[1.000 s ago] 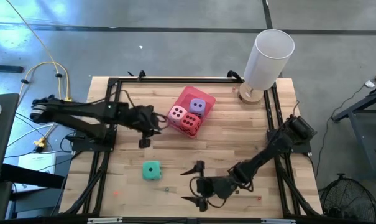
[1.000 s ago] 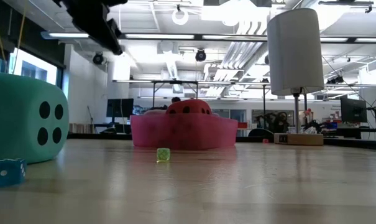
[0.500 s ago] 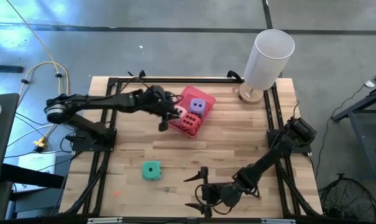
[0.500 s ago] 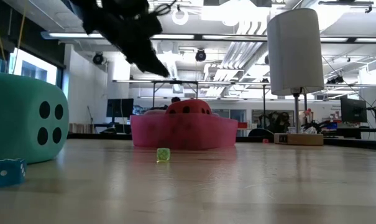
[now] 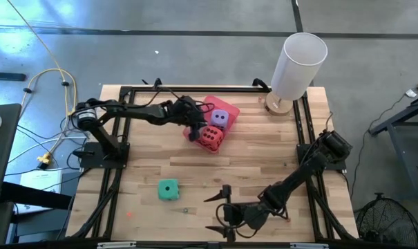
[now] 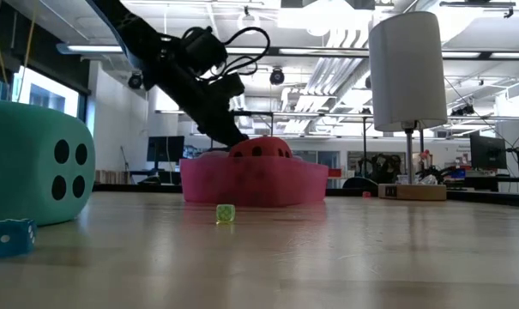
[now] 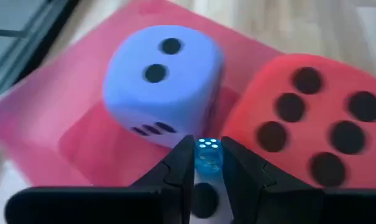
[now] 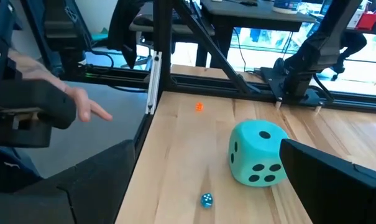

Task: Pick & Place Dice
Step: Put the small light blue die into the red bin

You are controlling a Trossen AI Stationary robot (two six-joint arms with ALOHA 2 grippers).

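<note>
A pink tray point(image 5: 210, 104) sits at the table's far middle. It holds a purple die point(image 7: 163, 84) and a red die point(image 7: 306, 124). My left gripper point(image 5: 193, 131) hangs over the tray's left part, slanting down, shut on a tiny clear-blue die point(image 7: 207, 155). A teal die point(image 5: 168, 189) rests on its bottom face on the bare table at the near left. My right gripper point(image 5: 221, 211) stands open near the table's near edge, right of the teal die point(image 8: 257, 154), with nothing between its fingers. My left gripper pinches the tiny blue die by two opposite faces point(image 7: 207, 163) between its two fingertips. The fingers point(image 7: 178, 174) come slanting down from the table's left. The die is lifted clear, above the tray and in front of the purple and red dice.
A tall white cylinder point(image 5: 298, 66) stands on a wooden base at the far right corner. Tiny dice lie loose on the table: a blue one point(image 8: 207, 200), a green one point(image 6: 226, 213) and an orange one point(image 8: 199, 106). A person's hand point(image 8: 82, 107) shows beyond the near edge.
My left gripper has gone toward the table's right edge and down, from the open table left of the tray to just above the tray's left part. The dice in the tray and the teal die have stayed where they were.
</note>
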